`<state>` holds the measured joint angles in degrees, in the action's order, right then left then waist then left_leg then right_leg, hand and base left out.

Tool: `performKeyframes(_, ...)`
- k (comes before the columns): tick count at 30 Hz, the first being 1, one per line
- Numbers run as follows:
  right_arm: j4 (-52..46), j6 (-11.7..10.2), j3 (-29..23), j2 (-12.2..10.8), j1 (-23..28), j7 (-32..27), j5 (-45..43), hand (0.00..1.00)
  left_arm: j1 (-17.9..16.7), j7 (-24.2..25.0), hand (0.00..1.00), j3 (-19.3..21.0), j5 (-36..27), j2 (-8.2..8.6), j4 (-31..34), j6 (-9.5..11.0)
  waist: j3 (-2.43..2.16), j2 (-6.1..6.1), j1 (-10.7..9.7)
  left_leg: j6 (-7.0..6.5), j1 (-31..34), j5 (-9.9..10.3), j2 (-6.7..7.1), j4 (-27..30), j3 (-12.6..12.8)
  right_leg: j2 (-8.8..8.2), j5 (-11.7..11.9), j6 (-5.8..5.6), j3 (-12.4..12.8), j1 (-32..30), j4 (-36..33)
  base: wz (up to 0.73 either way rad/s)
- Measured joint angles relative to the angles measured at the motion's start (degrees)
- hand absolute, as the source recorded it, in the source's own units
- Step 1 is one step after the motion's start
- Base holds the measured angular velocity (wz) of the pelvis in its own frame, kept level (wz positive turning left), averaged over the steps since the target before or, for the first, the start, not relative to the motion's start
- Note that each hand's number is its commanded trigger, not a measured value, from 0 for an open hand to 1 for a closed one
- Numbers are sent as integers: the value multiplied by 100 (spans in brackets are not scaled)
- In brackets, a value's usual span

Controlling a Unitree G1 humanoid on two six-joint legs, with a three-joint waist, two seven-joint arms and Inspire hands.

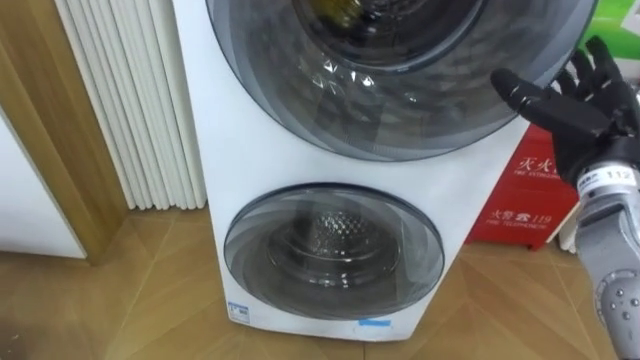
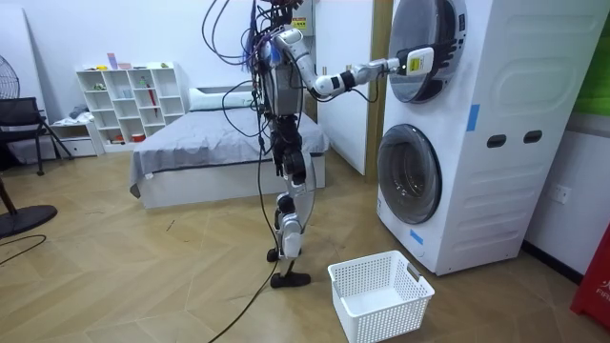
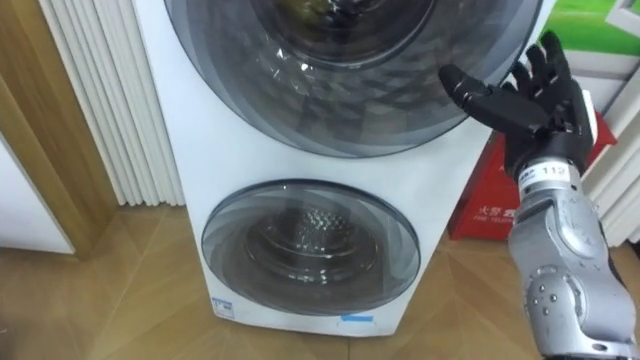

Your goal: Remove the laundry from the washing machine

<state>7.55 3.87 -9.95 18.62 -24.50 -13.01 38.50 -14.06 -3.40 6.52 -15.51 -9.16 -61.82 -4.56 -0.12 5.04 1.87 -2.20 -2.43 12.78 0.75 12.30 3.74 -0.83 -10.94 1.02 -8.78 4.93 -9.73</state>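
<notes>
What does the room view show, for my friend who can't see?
A robot stands on a wood floor, its open right hand at the upper door of a tall white washer. A white basket sits on the floor near its feet; a bed and shelf stand behind.

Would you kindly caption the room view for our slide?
Robot stands before stacked washing machine, open right hand at upper door.

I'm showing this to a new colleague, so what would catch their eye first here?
The robot's open right hand stands out, raised by the right edge of the upper door of the washing machine. Below, the lower door is shut, and a white basket sits on the floor in front of the machine.
</notes>
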Motion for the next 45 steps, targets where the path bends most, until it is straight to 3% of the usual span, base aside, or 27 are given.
performKeyframes(5, 2, 28, 7, 55, -200, 71, 187, 0, 3, 13, 0, 0, 7, -39, -10, -82, 6, 13, -3, 0, -1, 0, -2, -13, -19, -3, 0, 0, -16, -4, 2, 0)
performKeyframes(8, 2, 120, 28, 203, -205, 172, 194, 0, 1, 16, 0, -2, 7, -69, -12, -136, 27, 48, 1, 0, -6, -1, -1, -24, -19, 0, 0, 0, -16, -3, 6, 0)
performKeyframes(23, 3, 132, 161, 205, -255, 363, 167, 0, 89, 30, 0, -35, 278, -65, -13, -215, 22, 39, 170, 38, -16, -27, -19, -101, 65, 49, 17, 30, 144, -103, 1, -7)
performKeyframes(30, 7, 108, 414, 204, -251, 365, 134, 0, 102, -26, 0, -239, 285, -154, -153, -259, 27, 32, 179, 58, -32, -36, -68, -94, 54, 104, 51, 84, 217, -108, 7, -7)
performKeyframes(34, 5, 73, 511, 203, -185, 400, 141, 0, 99, -47, 0, -281, 648, -159, -202, -357, 31, 26, 171, 93, -14, -55, -99, -90, 54, 100, 71, 113, 209, -126, 8, 0)
performKeyframes(39, -87, -75, 663, 127, 303, 636, 142, 0, 163, -48, 0, -327, 700, -161, -173, -375, 27, 21, 168, 115, -3, -66, -112, -89, 60, 103, 78, 126, 149, -110, -7, 4)
performKeyframes(45, -532, -205, 1009, -221, 1355, 928, -64, 0, 215, -75, 0, -603, 700, -154, -231, -272, -38, -111, 160, 115, -36, -64, -106, -93, 96, 104, 88, 130, 245, -117, -12, -7)
